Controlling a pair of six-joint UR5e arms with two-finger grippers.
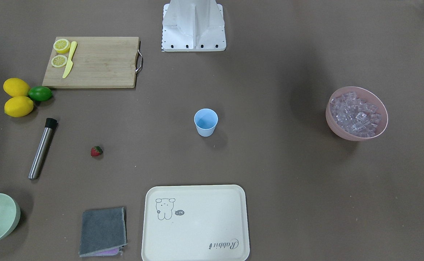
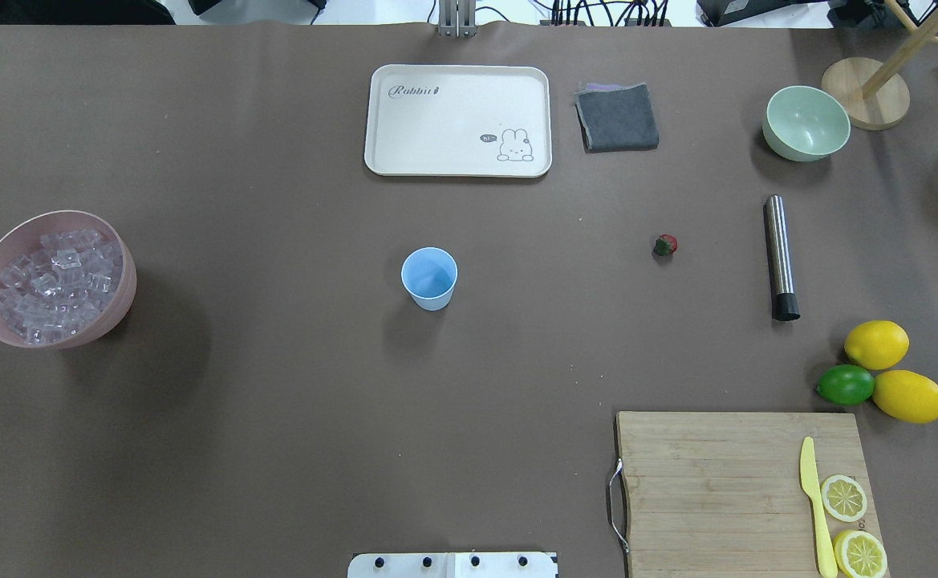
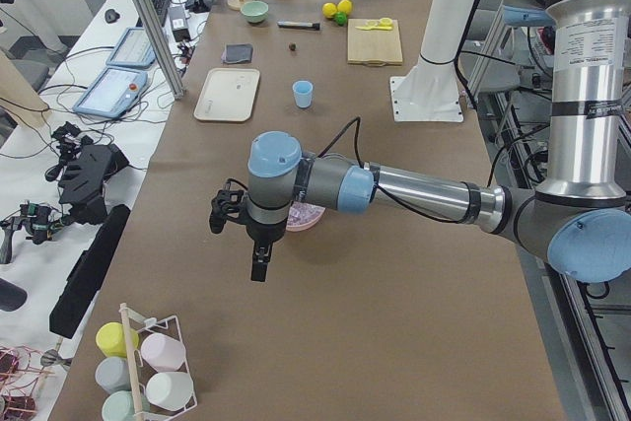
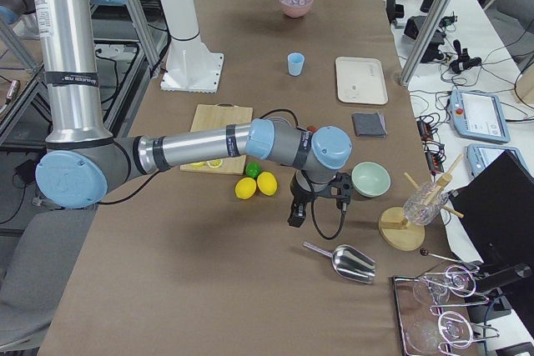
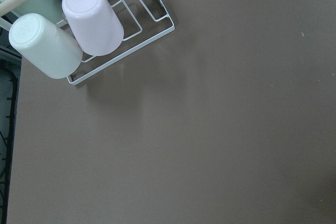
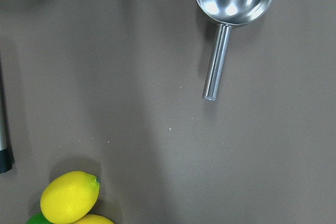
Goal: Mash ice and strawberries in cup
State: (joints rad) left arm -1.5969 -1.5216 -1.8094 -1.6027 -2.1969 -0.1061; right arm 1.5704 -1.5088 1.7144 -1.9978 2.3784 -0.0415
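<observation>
Cup [image 2: 429,277] upright, empty, mid-worktop; strawberry [image 2: 665,245] loose toward right end, near steel muddler [image 2: 779,257]; ice [image 2: 55,277] heaped in pink bowl [image 2: 111,315] at left end; left hand [image 3: 258,265], right hand [image 4: 296,214] above worktop ends, spread of fingers cannot tell; probably first: pinch strawberry low, release centred over cup.

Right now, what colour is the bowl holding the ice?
Pink. The bowl shows best in the overhead exterior view.

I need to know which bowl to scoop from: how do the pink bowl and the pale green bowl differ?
The pink plastic bowl is heaped with clear ice cubes, while the pale green bowl is empty. The pink plastic bowl sits on the robot's left side of the table and the pale green bowl on its far right. Both stand upright, rim up.
</observation>
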